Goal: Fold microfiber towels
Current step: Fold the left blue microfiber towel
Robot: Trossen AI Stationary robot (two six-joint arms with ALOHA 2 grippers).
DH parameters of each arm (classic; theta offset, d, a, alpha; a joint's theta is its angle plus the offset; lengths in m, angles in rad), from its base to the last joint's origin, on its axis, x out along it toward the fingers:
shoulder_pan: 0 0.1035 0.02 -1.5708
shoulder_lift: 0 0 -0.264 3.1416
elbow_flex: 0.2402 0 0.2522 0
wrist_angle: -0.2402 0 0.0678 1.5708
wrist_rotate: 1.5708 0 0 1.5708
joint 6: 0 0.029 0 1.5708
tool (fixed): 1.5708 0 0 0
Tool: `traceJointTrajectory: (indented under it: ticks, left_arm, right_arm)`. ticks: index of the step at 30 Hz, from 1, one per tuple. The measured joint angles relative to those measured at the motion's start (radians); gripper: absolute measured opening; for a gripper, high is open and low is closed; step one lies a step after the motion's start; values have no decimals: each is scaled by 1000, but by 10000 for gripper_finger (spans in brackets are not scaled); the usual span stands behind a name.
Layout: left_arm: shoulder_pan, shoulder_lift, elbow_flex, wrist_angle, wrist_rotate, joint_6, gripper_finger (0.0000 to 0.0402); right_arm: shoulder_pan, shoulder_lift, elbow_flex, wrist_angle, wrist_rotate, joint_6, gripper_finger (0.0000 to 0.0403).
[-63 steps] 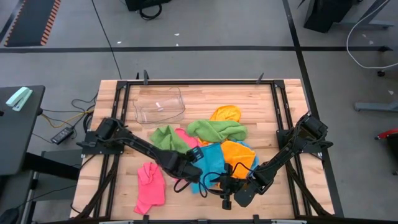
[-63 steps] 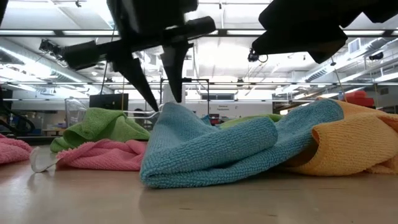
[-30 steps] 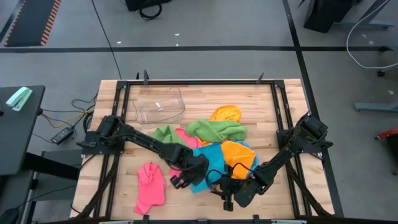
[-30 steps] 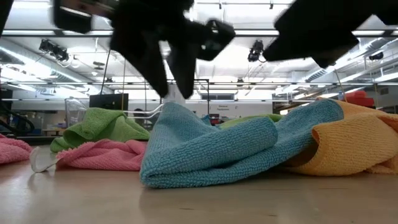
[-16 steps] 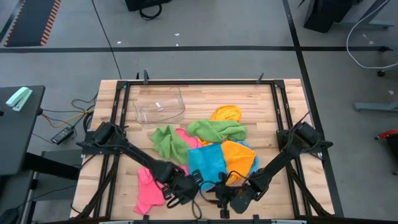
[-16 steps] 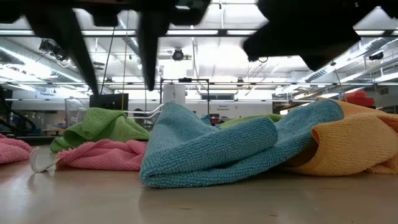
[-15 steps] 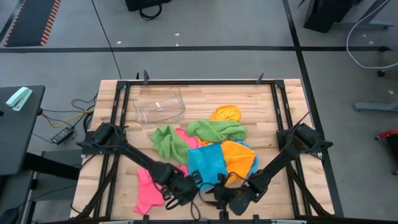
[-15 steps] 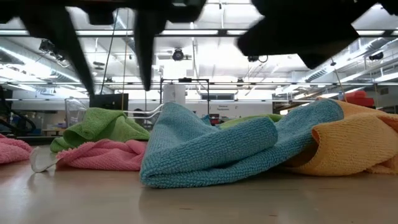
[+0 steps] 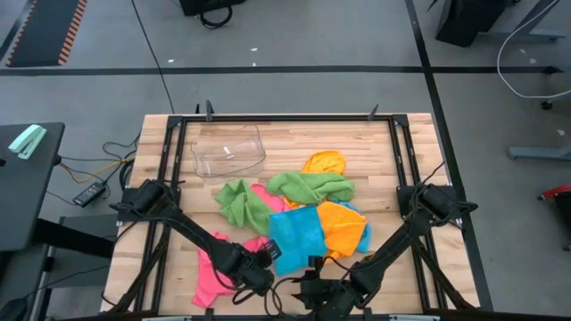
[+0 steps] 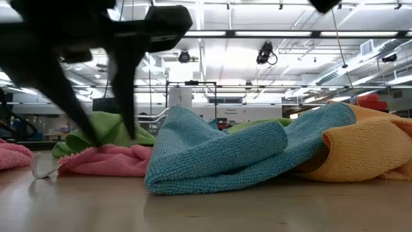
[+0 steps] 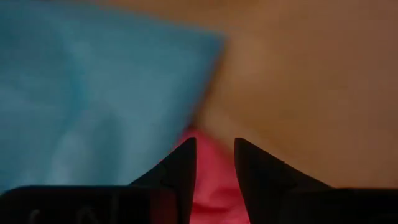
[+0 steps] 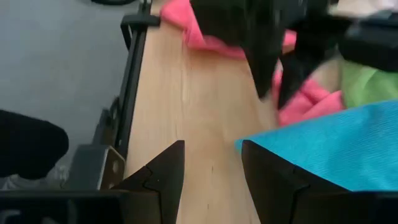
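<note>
We see the sky-blue microfiber towel (image 9: 295,234) lying at the counter's (image 9: 357,143) six o'clock; both the left pincer (image 9: 260,259) and right pincer (image 9: 310,269), released and empty, apparently approach its near corners for grasping.

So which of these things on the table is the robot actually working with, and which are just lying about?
Part of the job:
- blue towel
- pink towel
- green towels
- orange towels
- left gripper, open, above the pink towel's edge
- right gripper, open, over bare wood

Just lying about:
- clear plastic tub
- wooden table
</note>
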Motion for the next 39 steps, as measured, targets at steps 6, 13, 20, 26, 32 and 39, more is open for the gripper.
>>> traceJointTrajectory:
  ticks: [6,13,20,26,32,39]
  left_arm:
    - [-15,0,-30,92,-98,102,111]
    - [-19,36,-30,133,-133,210,158]
    - [-30,99,-28,233,-211,343,187]
    - [-30,107,-27,231,-241,257,156]
    - [-23,111,-31,234,-265,228,92]
    - [-16,100,-15,216,-81,154,12]
  right_arm:
    - [13,0,0,-3,33,46,168]
    - [13,0,-1,-2,58,76,168]
    - [16,1,-2,0,68,80,168]
    - [18,1,-3,30,67,91,168]
    - [17,19,-4,80,73,48,168]
    - [13,74,-4,142,121,-12,168]
